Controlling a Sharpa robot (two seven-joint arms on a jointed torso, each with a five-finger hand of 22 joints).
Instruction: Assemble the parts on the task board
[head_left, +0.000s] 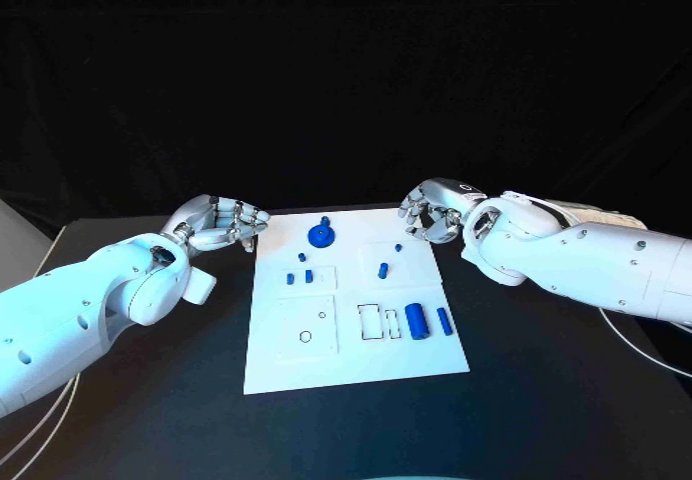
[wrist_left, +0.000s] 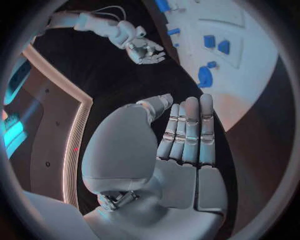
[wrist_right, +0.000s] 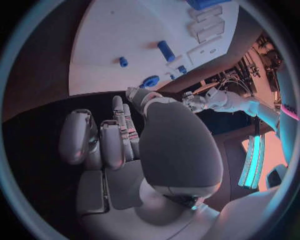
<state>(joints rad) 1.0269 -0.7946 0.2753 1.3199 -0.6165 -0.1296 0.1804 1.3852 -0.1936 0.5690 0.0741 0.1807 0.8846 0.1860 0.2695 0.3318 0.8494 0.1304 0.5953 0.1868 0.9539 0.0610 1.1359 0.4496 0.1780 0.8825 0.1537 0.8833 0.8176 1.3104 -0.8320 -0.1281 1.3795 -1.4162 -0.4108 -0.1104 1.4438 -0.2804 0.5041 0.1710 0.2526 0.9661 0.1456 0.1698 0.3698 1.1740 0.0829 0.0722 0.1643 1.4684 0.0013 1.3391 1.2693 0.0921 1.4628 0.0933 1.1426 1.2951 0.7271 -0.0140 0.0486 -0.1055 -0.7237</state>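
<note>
White task board (head_left: 289, 370), blue parts (head_left: 418, 321), seemingly empty hands (head_left: 219, 222) flanking

My head camera looks obliquely down on the surface (head_left: 173, 420). Each wrist camera sits close behind my fingers (wrist_left: 187, 130), facing outward; all three share the task board (head_left: 353, 355).

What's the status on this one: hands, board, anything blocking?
Left hand open, empty, off the board's far left corner. Right hand open, empty, at its far right corner. Task board untouched, blue parts loose on it. Nothing in the way.
</note>
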